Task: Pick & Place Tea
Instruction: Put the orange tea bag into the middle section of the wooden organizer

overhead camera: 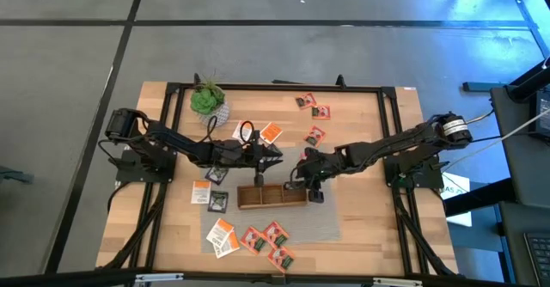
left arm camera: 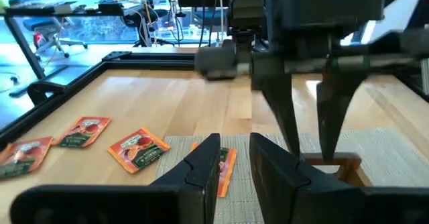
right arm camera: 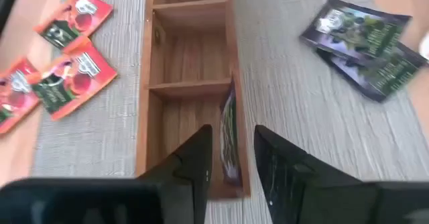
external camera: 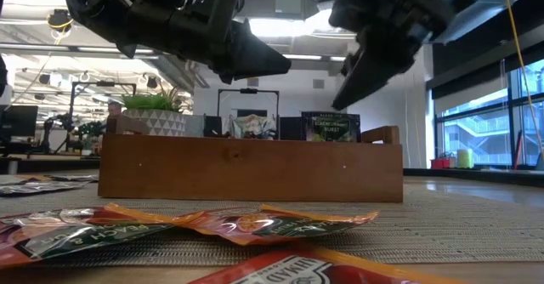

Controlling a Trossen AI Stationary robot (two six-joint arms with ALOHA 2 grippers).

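One dark sachet (right arm camera: 228,140) is seen upright in the tray's (right arm camera: 143,110) end compartment — right gripper (right arm camera: 231,158) fingers parted above it; left gripper (left arm camera: 231,158) fingers apart, nothing held.

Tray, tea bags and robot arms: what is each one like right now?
wooden tray: one sachet inside an end compartment
dark sachet: standing on edge, not gripped
right end effector: open, over that sachet
left end effector: open, empty
red sachets: flat on the mat and the bare table
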